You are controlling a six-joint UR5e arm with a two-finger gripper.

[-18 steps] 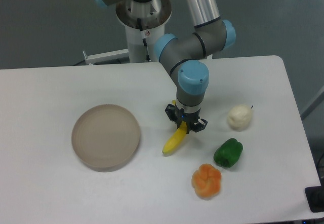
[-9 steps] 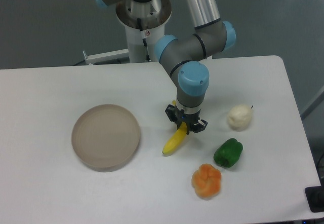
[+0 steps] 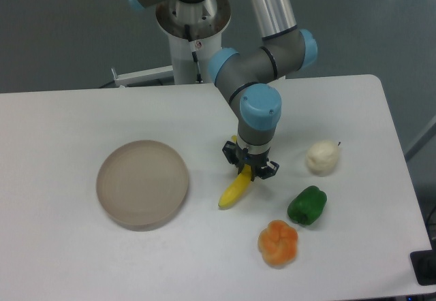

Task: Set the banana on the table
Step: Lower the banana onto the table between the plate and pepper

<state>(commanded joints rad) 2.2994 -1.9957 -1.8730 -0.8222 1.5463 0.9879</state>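
Observation:
The yellow banana (image 3: 234,190) lies slanted on the white table (image 3: 82,117), its lower tip pointing toward the front left. My gripper (image 3: 249,167) points straight down over the banana's upper half, with its black fingers on either side of the fruit. The upper end of the banana peeks out behind the gripper, on its left. The fingers look closed against the banana, which seems to rest on the tabletop.
A round beige plate (image 3: 142,184) sits to the left of the banana. A green pepper (image 3: 307,205), an orange segmented fruit (image 3: 278,243) and a pale round fruit (image 3: 322,157) lie to the right and front right. The arm's base (image 3: 193,22) stands behind the table.
The gripper and banana have shifted only a hair; nothing else has moved.

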